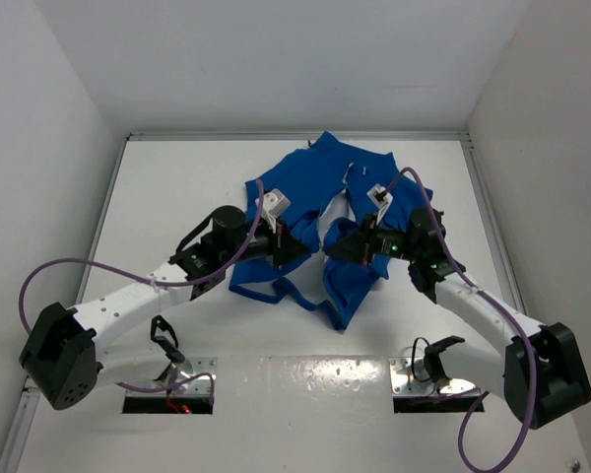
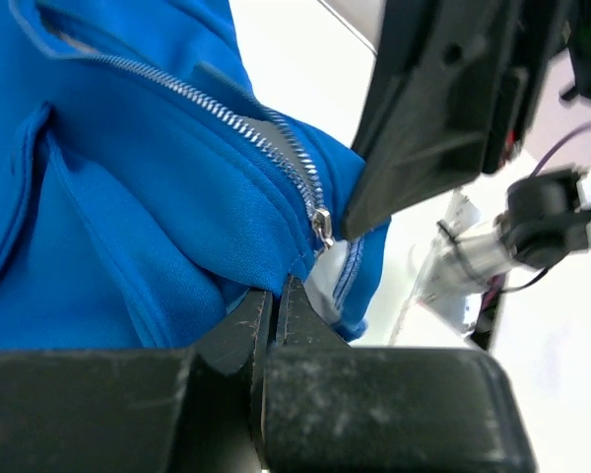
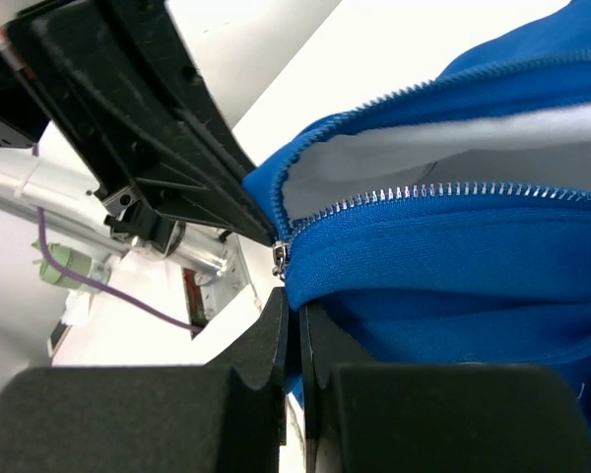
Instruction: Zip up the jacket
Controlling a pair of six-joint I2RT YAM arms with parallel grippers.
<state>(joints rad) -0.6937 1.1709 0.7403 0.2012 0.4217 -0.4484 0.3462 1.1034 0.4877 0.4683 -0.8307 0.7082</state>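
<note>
The bright blue jacket [image 1: 320, 169] lies crumpled at the middle of the white table, its lower part lifted between my two grippers. My left gripper [image 1: 303, 247] is shut on a fold of blue fabric [image 2: 177, 227] just below the silver zipper slider [image 2: 322, 226]. My right gripper [image 1: 332, 247] faces it, almost tip to tip, and is shut on the jacket's edge [image 3: 424, 266] right under the same slider [image 3: 281, 258]. The zipper teeth [image 3: 443, 192] run apart above the slider, with white lining [image 3: 424, 148] showing between them.
The white table [image 1: 177, 187] is enclosed by white walls at the back and both sides. Each gripper's black fingers loom close in the other's wrist view, as in the left wrist view [image 2: 424, 118]. Purple cables [image 1: 89, 268] loop off both arms.
</note>
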